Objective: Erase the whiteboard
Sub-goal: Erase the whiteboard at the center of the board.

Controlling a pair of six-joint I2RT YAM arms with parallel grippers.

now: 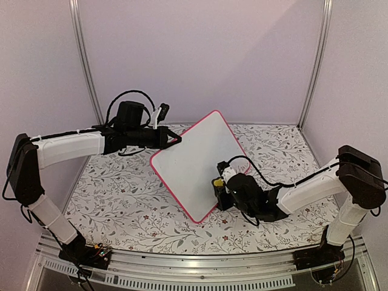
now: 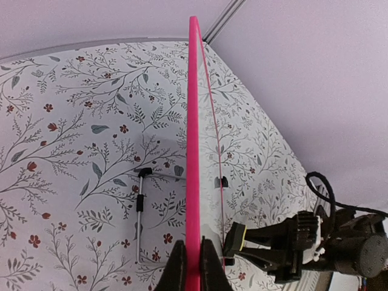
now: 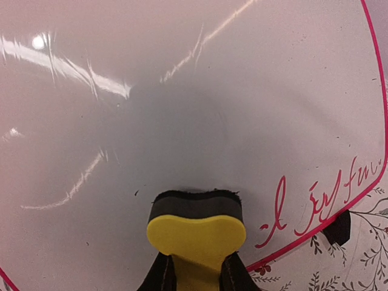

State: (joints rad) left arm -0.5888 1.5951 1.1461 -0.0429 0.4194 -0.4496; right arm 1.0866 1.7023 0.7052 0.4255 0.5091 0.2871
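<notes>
The whiteboard [image 1: 197,160], white with a thin pink-red frame, stands tilted on the table. My left gripper [image 1: 176,139] is shut on its upper left edge; in the left wrist view the pink edge [image 2: 193,133] runs straight up between my left gripper's [image 2: 193,267] jaws. My right gripper [image 1: 221,183] is shut on a yellow block eraser [image 3: 195,233] and presses its dark felt face against the board [image 3: 182,109] near the lower right edge. Red handwriting [image 3: 315,203] shows to the right of the eraser. The eraser also shows in the left wrist view [image 2: 234,239].
The table has a floral cloth [image 1: 121,206]. A thin metal wire stand [image 2: 140,209] lies on the cloth behind the board. A black clip foot [image 3: 339,229] sits on the board's lower edge. Lilac walls and metal posts [image 1: 85,60] enclose the cell.
</notes>
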